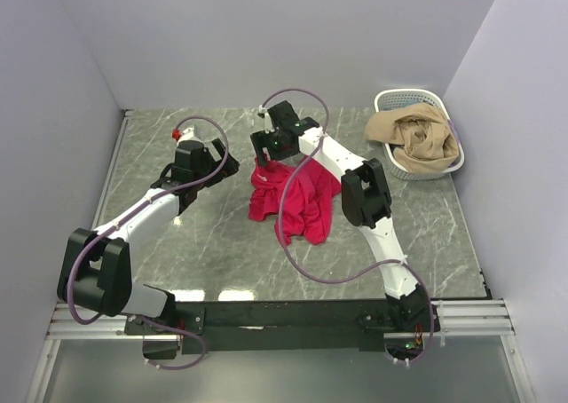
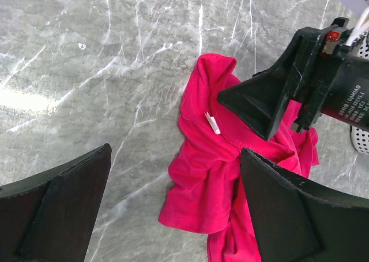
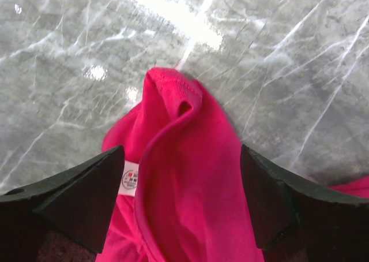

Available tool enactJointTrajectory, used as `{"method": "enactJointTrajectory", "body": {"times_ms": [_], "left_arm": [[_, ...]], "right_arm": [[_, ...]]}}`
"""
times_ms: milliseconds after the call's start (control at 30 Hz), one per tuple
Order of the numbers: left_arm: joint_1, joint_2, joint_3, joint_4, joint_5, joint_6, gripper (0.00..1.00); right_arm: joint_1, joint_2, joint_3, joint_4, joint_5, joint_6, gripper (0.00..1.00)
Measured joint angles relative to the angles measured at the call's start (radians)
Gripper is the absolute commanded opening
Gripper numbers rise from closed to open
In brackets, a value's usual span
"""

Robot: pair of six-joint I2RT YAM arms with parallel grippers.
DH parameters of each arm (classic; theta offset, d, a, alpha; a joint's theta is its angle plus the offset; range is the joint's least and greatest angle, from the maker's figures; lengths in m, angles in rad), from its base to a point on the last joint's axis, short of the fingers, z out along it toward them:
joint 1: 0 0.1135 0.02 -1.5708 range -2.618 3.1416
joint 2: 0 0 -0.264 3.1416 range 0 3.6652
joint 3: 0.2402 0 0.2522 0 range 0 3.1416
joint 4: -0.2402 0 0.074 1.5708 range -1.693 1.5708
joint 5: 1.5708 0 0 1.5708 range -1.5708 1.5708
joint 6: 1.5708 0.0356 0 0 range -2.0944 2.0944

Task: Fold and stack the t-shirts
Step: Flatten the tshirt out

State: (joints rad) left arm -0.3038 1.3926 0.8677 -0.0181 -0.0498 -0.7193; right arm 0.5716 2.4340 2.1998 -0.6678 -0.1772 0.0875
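Top external | red t-shirt (image 1: 308, 205) crumpled | long axis far-near | collar (image 3: 179, 92) far end

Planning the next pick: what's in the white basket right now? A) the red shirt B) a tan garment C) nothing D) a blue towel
B: a tan garment is bunched in the white basket, spilling over its rim; the red shirt lies out on the table.

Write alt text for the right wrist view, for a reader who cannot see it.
The right gripper, its black jaws open, straddles a raised fold of the crumpled red t-shirt at its ribbed neckline. A small white neck label peeks out at the fold's edge, and the grey marble-patterned table lies beyond.
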Motion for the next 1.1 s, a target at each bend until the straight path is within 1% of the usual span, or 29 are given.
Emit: {"method": "enactJointTrajectory", "body": {"times_ms": [33,133,167,233,467,533,633,667,767,900,1067,1100], "left_arm": [[0.000,0.000,0.000,0.000,0.000,0.000,0.99],[0.000,0.000,0.000,0.002,0.001,0.000,1.00],[0.000,0.000,0.000,0.002,0.001,0.000,0.99],[0.000,0.000,0.000,0.003,0.002,0.000,1.00],[-0.001,0.001,0.000,0.007,0.011,0.000,1.00],[-0.001,0.002,0.000,0.007,0.017,0.000,0.99],[-0.001,0.005,0.000,0.007,0.022,0.000,0.99],[-0.001,0.005,0.000,0.007,0.024,0.000,0.99],[-0.001,0.005,0.000,0.008,0.026,0.001,0.99],[-0.001,0.008,0.000,0.007,0.027,0.001,1.00],[-0.001,0.013,0.000,0.007,0.027,0.002,0.99],[-0.001,0.013,0.000,0.007,0.027,0.002,0.99]], "right_arm": [[0.000,0.005,0.006,0.000,0.000,0.000,0.85],[0.000,0.022,0.027,-0.004,0.000,0.000,0.77],[0.000,0.034,0.047,-0.006,-0.001,0.000,0.72],[0.001,0.052,0.076,-0.002,-0.004,-0.001,0.66],[0.003,0.084,0.105,-0.001,-0.018,0.000,0.67],[0.003,0.090,0.110,-0.001,-0.019,0.000,0.65],[0.004,0.090,0.110,-0.004,-0.020,0.001,0.58],[0.005,0.091,0.112,-0.004,-0.020,0.000,0.53],[0.005,0.092,0.117,-0.007,-0.023,0.000,0.44],[0.005,0.094,0.125,-0.005,-0.025,0.003,0.44],[0.005,0.096,0.125,-0.006,-0.027,0.006,0.51],[0.005,0.097,0.125,-0.006,-0.029,0.008,0.51]]}}
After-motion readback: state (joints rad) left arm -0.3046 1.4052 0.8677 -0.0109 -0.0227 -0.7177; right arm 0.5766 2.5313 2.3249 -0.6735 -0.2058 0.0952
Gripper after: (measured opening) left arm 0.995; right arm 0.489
